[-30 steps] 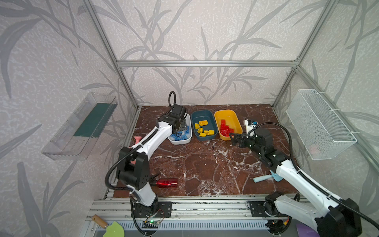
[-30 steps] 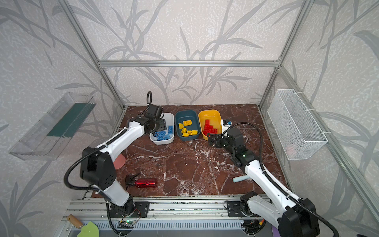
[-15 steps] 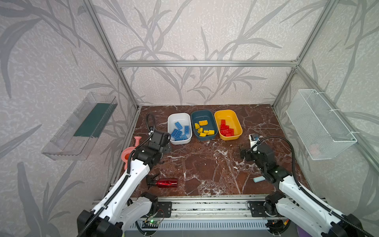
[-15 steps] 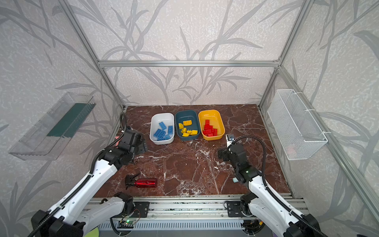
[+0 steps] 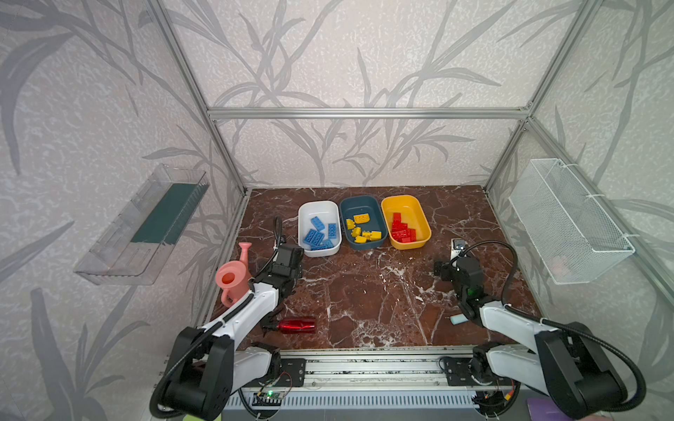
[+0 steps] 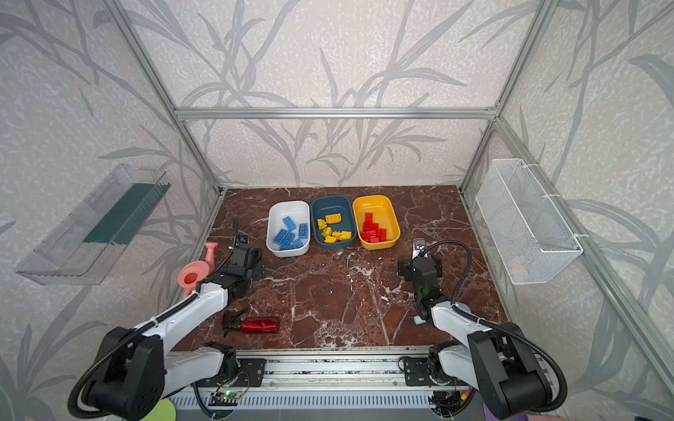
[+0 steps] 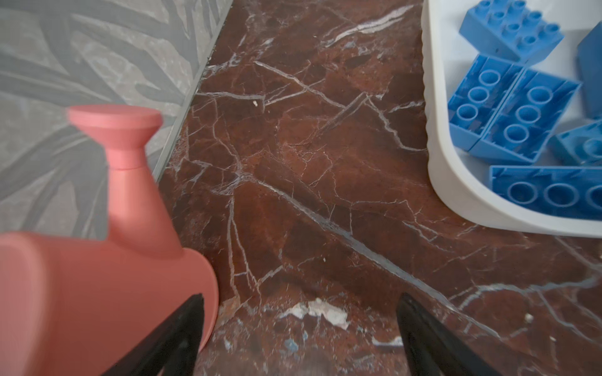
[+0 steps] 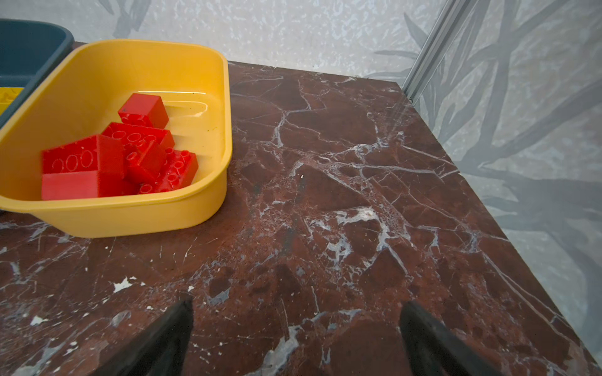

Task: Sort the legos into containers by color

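A: Where are the legos?

B: They lie in three tubs set side by side at the back of the dark red marble worktop. The blue legos are in the white tub, the yellow legos in the teal tub, and the red legos in the yellow tub.

A: And the claws?

B: The left claw is over bare worktop between a pink watering can and the white tub. Its fingers are spread apart and empty. The right claw is also spread wide and empty, near the yellow tub.
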You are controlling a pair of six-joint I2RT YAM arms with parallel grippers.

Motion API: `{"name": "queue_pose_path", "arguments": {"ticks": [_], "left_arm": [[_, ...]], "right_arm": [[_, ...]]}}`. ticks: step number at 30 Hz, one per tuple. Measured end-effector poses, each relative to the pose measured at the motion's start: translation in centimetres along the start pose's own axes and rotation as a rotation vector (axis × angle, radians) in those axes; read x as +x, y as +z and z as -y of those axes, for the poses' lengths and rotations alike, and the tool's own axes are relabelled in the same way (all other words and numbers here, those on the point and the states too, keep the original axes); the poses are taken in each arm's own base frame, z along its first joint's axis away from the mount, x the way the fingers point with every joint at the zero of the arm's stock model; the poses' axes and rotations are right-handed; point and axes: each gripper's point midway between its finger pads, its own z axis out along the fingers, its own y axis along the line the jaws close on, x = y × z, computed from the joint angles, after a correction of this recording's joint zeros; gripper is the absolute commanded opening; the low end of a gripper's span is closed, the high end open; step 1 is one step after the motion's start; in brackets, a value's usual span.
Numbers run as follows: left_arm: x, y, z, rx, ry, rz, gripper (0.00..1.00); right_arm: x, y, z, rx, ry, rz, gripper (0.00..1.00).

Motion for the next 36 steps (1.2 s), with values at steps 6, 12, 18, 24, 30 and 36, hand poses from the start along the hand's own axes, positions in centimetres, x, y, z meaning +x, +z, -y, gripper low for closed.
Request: {"name": "queue_pose_path", "arguments": {"ticks": [6,12,18,24,30,36], "left_arm": [[-1.7,2.8,1.0,0.037,-0.035,0.116,0.89],[-5.2,3.4,1.2,0.077,-0.061,0.283,0.91],[-3.7,5.6,-0.6,0.086,-0.131,0.301,0.98],[-4.2,6.2,-1.1,0.124,-0.18,0.302,0.99],[-4.6,6.1,-0.7,0.151,-0.182,0.312,0.99],[-4.6,6.1,-0.6,0.156,-0.182,0.312,0.99]], "right_arm": [[-0.5,1.1,0.0,0.018,-0.028,0.087,0.99],[0.6,3.0,0.2,0.02,-0.028,0.114,0.99],[-0.3,4.3,0.1,-0.013,-0.019,0.111,0.99],[-3.2,5.5,0.6,-0.013,0.015,0.141,0.99],[-2.4,5.3,-0.6,-0.057,-0.009,0.117,0.99],[-2.3,5.3,-0.6,-0.061,-0.011,0.112,0.99]]}}
